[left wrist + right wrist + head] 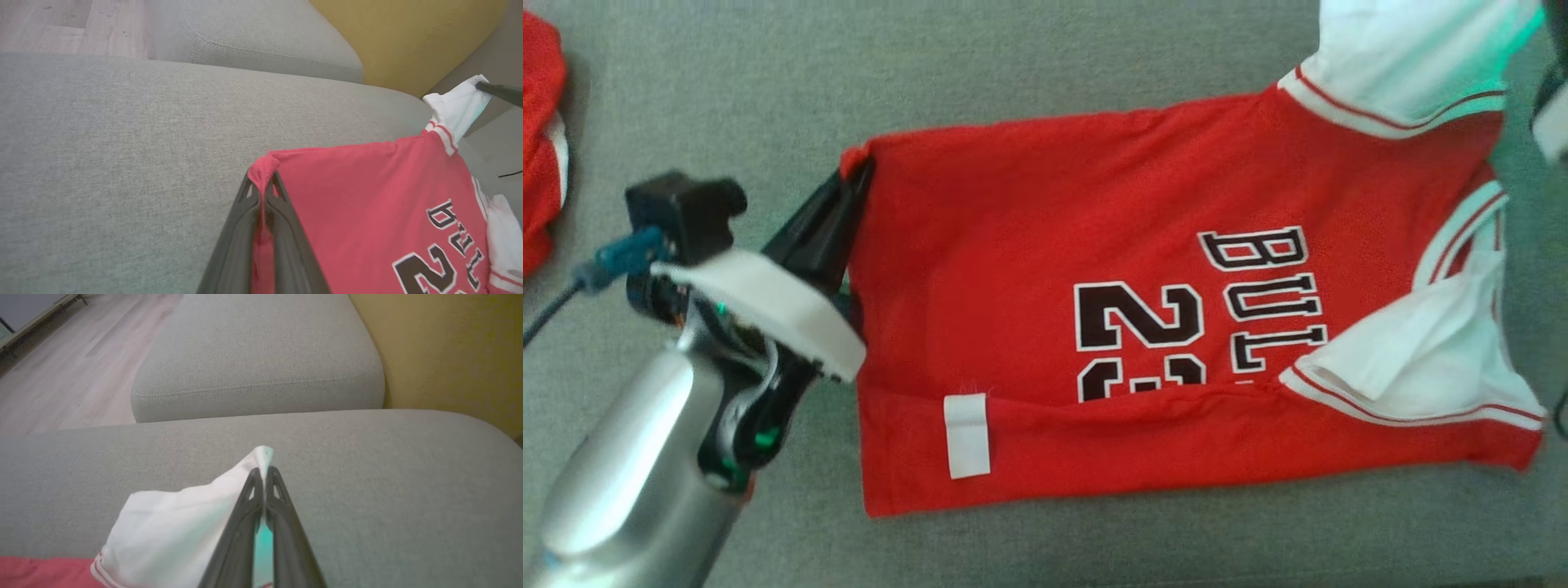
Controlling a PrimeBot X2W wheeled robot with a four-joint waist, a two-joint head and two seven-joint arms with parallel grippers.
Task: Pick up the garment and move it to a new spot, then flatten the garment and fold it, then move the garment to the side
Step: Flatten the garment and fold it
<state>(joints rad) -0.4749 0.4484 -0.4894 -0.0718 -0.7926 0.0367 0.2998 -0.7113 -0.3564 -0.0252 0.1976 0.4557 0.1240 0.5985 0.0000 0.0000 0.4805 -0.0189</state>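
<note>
The garment [1029, 269] is a red jersey with white sleeves and black lettering, spread across the grey cushion [768, 82], its lower edge folded up with a white tag showing. My left gripper [854, 167] is shut on the jersey's red hem corner [263, 167]; in the left wrist view the gripper [262, 179] pinches that cloth between both fingers. My right gripper [264, 471] is shut on the tip of a white sleeve [175, 526]. That sleeve [1413, 57] rises at the head view's top right, and the far finger [500, 92] holding it shows in the left wrist view.
Another red cloth [539, 139] lies at the cushion's far left edge. A second grey cushion [257, 355] sits beyond, with wooden floor [61, 375] on one side and a yellow cushion [449, 347] on the other.
</note>
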